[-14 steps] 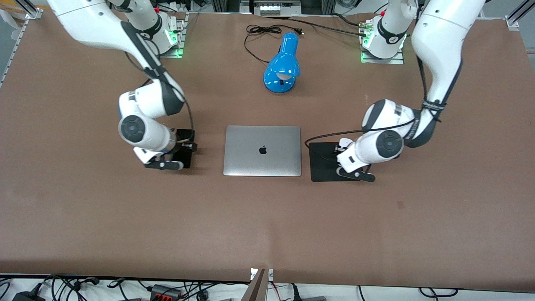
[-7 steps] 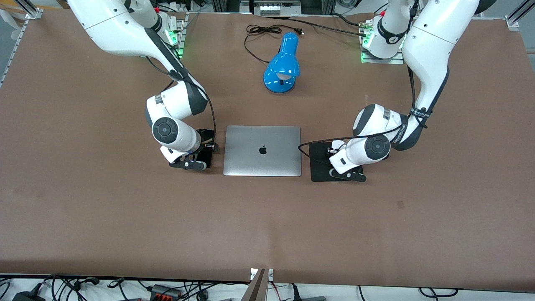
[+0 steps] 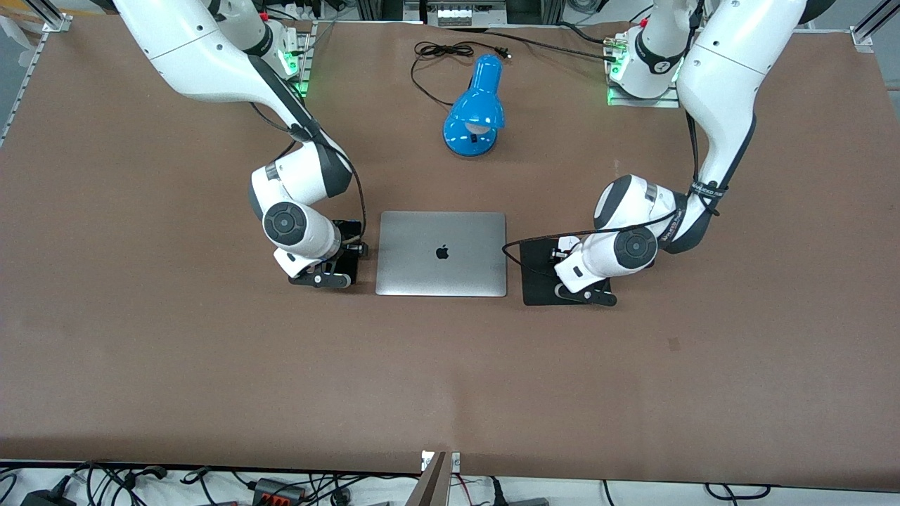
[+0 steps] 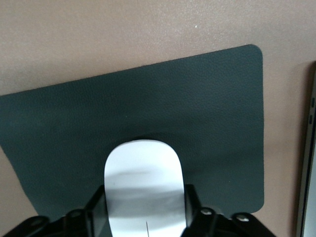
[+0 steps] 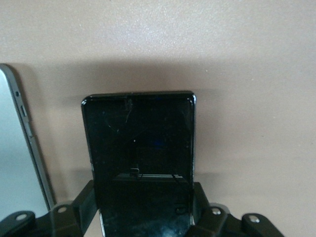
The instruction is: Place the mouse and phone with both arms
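Fingers (image 4: 191, 207) of the left gripper (image 4: 144, 217) pinch the mouse (image 4: 144, 190) by its two long sides, leaving its rounded nose free ahead of them; that side grip likely keeps the glossy shell level so it can be set flat. In the left wrist view the mouse sits over the black pad (image 4: 207, 123), well inside its edges, though whether its underside touches the pad cannot be told. In the front view the left gripper (image 3: 587, 295) is low over the pad (image 3: 538, 270), which lies just beside the laptop (image 3: 441, 253) toward the left arm's end of the tabletop (image 3: 450, 379).

On the right gripper (image 5: 143, 217) the fingers (image 5: 200, 202) clamp the phone (image 5: 140, 148) across its narrow width near one end, so most of its dark face reaches out ahead. It is held parallel to the laptop's edge (image 5: 24, 163) and just beside it, apparently so it lands squared up with the laptop. A shadow close around it suggests it is low, but contact with the tabletop is not clear. The front view puts the right gripper (image 3: 320, 280) beside the laptop toward the right arm's end, with the phone (image 3: 348, 247) mostly hidden under the wrist.

Each item flanks the laptop, as on a tidy desk. A blue lamp (image 3: 474, 112) lies farther from the front camera, well apart. Judging by this, both placements are nearly done, with releasing left.
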`<state>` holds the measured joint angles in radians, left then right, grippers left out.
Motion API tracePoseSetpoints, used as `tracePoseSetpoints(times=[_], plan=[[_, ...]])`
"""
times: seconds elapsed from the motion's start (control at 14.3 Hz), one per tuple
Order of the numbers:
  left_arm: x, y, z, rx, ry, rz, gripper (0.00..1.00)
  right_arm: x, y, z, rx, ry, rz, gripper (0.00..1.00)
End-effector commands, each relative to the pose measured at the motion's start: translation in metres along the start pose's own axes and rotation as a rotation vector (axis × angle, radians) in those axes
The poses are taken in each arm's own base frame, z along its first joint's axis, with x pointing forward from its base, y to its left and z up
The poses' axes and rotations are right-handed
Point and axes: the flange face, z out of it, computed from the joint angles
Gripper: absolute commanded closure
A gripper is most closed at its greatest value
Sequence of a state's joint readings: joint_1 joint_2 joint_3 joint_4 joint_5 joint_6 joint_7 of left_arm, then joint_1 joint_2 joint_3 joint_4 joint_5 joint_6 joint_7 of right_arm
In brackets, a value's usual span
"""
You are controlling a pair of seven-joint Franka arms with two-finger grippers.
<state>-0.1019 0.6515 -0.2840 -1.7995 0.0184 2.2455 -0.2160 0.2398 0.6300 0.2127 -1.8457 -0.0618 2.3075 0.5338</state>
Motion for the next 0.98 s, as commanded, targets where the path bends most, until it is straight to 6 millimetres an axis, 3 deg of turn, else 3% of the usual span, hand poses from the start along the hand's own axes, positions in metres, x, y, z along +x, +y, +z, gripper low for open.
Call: tracePoseSetpoints(times=[0.0, 0.14, 0.21, 0.28, 0.35, 0.49, 0.7, 0.91], plan=[[0.002, -0.009, -0.025, 0.006, 0.002, -0.026, 0.00, 0.003, -0.006, -0.002, -0.005, 0.011, -0.018, 0.70], [0.006, -0.022, -0.058, 0.011, 0.004, -0.045, 0.00, 0.001, -0.009, 0.002, -0.007, 0.006, -0.024, 0.66], [0.006, -0.034, -0.077, 0.013, 0.002, -0.063, 0.00, 0.001, -0.010, 0.004, -0.004, 0.008, -0.019, 0.26], [0.005, -0.047, -0.096, 0.014, 0.007, -0.081, 0.00, 0.002, -0.010, 0.002, 0.002, 0.019, -0.016, 0.00], [0.000, -0.056, -0.119, 0.020, 0.015, -0.096, 0.00, 0.003, -0.011, -0.004, 0.005, 0.028, -0.022, 0.00], [-0.013, -0.067, -0.161, 0.036, 0.030, -0.116, 0.00, 0.003, -0.009, -0.049, 0.005, 0.066, -0.031, 0.00], [-0.039, -0.109, -0.231, 0.047, 0.073, -0.186, 0.00, 0.004, -0.004, -0.147, -0.008, 0.113, -0.026, 0.00], [-0.078, -0.149, -0.312, 0.060, 0.117, -0.276, 0.00, 0.014, 0.009, -0.245, -0.036, 0.125, -0.059, 0.00]])
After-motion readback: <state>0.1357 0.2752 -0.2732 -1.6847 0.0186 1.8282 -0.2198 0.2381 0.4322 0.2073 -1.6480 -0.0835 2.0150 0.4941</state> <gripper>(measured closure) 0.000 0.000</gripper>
